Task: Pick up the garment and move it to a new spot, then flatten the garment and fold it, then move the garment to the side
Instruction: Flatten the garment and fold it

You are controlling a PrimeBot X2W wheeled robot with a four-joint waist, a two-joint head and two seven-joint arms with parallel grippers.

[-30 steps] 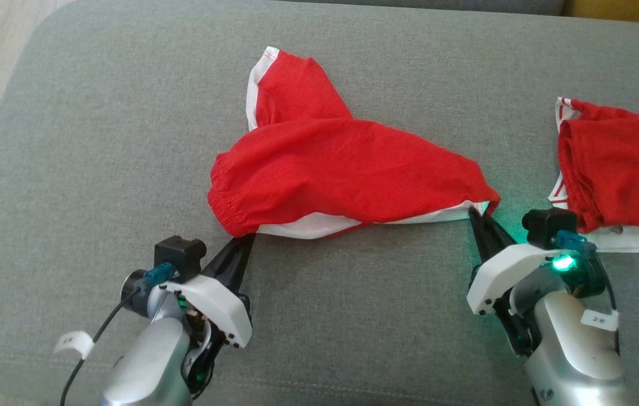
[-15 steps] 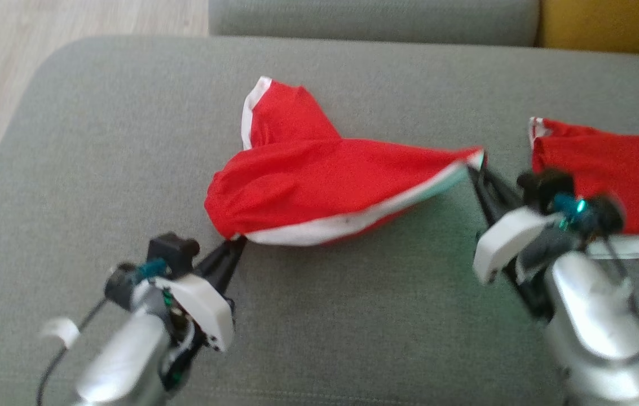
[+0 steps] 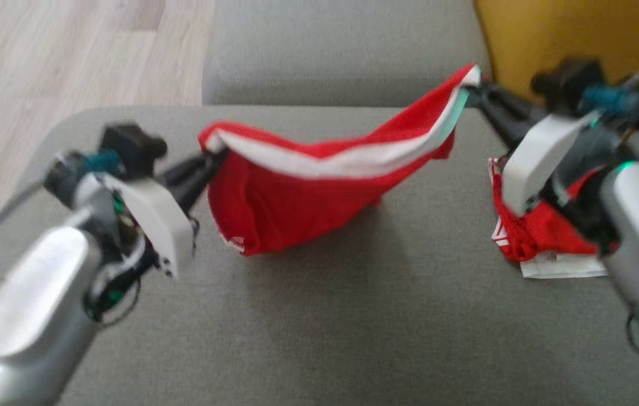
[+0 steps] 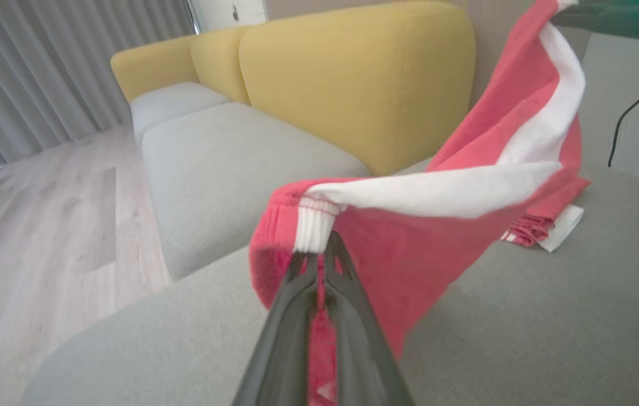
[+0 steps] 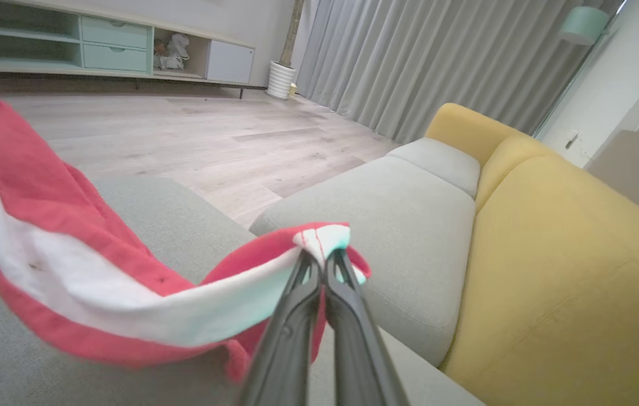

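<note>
While the garment (image 3: 296,197) is hung in the air between the two arms above the grey cushion (image 3: 353,327), the carry to a new spot is judged to be the step in hand. At the left, the left gripper (image 3: 210,159) is clamped shut on the waistband corner, where white ribbing is pinched between the fingertips in the left wrist view. That pinch looks shallow, so no jerk should be given. In the middle, the white side stripe is drawn as a sagging line from one grip to the other. The red body is draped below it, and whether its lowest fold touches the cushion cannot be told. The arms should be moved together at one pace, so that the span is neither slackened nor strained. At the right, the right gripper (image 3: 468,95) is closed on the far corner of the stripe and is raised higher than the left. Below that arm a second red garment (image 3: 522,248) is seen lying on the cushion. The landing spot should be chosen well apart from it, so that it is neither dragged nor covered.
</note>
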